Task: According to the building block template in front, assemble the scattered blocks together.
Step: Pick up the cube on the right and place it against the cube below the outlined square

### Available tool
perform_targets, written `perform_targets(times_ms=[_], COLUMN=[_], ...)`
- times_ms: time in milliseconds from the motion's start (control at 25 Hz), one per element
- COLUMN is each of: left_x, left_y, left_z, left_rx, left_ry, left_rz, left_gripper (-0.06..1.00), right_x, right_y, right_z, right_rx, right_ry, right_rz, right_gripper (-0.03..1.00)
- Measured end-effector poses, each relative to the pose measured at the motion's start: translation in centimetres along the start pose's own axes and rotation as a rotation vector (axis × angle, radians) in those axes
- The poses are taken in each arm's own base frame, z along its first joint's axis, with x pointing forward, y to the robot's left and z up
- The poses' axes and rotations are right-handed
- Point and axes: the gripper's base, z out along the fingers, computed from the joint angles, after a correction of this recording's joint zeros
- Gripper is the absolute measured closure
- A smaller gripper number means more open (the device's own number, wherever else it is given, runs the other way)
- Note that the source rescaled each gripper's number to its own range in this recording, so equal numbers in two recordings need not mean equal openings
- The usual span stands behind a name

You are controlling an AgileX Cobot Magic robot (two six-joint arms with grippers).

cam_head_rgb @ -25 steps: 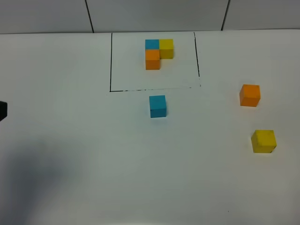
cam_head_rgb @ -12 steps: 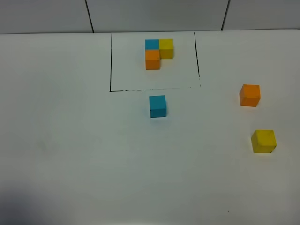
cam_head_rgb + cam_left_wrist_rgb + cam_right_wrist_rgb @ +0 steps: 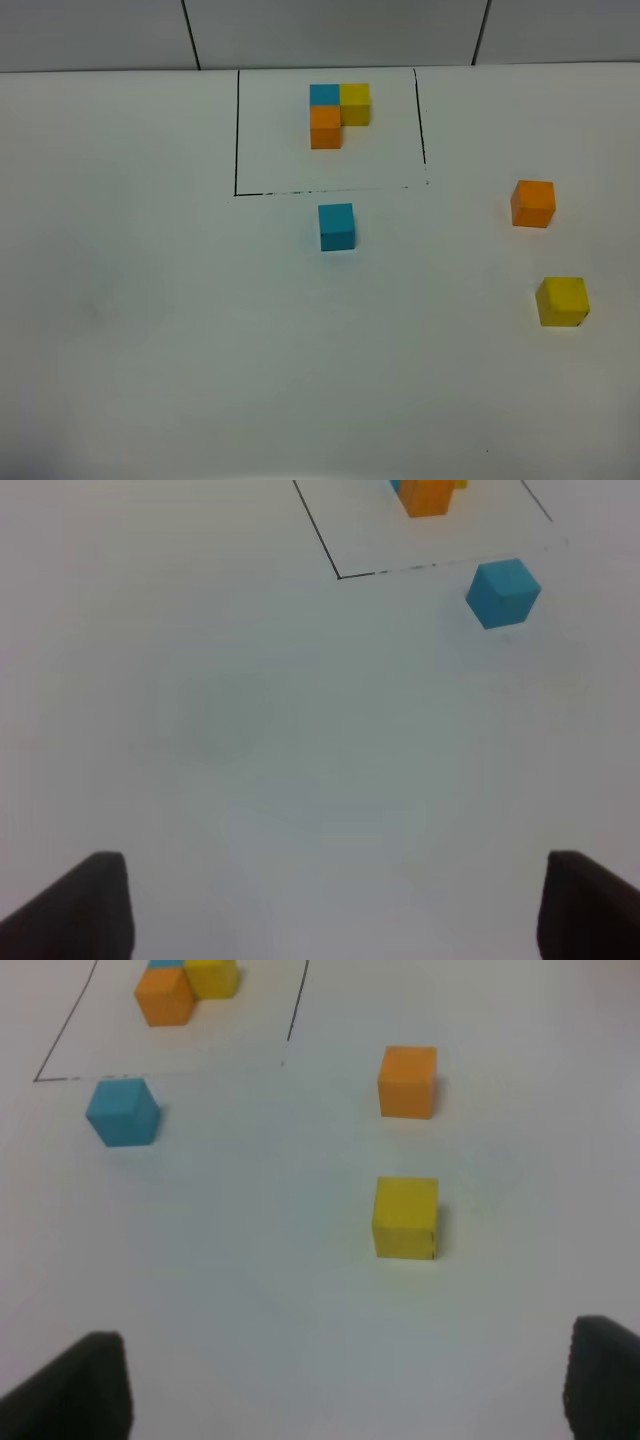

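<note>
Three scattered blocks [image 3: 405,1218] sit on the white table [image 3: 150,300], none touching another. In the high view the blue cube [image 3: 337,227] is at centre frame, just below the lower edge of the black outline [image 3: 237,130]. The orange cube [image 3: 533,203] is at the right of the frame, and the yellow cube [image 3: 562,301] is below it, toward the lower right.

Inside the outline, at upper centre, the building block template [image 3: 338,112] gives the pattern to copy. It is an L with blue at upper left, yellow joined on its right and orange joined below it. The frame likely marks it as a reference to leave alone. The gaps between the loose cubes look useful too, leaving room to straddle any one.

Neither arm shows in the high view. Each wrist view has dark fingertips [image 3: 100,905] spread wide over bare table, so the left jaws and right jaws are both apart and empty, probably readied for a first pick. Nothing is assembled yet. The blue cube lies ahead of the left jaws, orange and yellow ahead of the right.
</note>
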Motion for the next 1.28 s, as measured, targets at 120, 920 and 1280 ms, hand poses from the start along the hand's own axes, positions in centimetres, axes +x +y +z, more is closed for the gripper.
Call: perform_targets(times_ms=[120, 920, 1280], left_x=[1.05, 1.15, 1.14], left_y=[-0.01, 0.27, 0.26], left_z=[0.26, 0.49, 0.50], left_rx=[0.004, -0.023, -0.031], left_ry=[0.011, 0.005, 0.004], left_rz=[-0.004, -0.037, -0.043], left_gripper=[0.23, 0.26, 0.26], right_x=[0.00, 0.00, 0.00], right_y=[0.00, 0.03, 0.03], right_z=[0.00, 0.00, 0.00], right_rx=[0.000, -0.003, -0.003], right_ry=[0.000, 0.000, 0.000], right_rz=[0.000, 0.002, 0.002], right_gripper=[0.22, 0.22, 0.22])
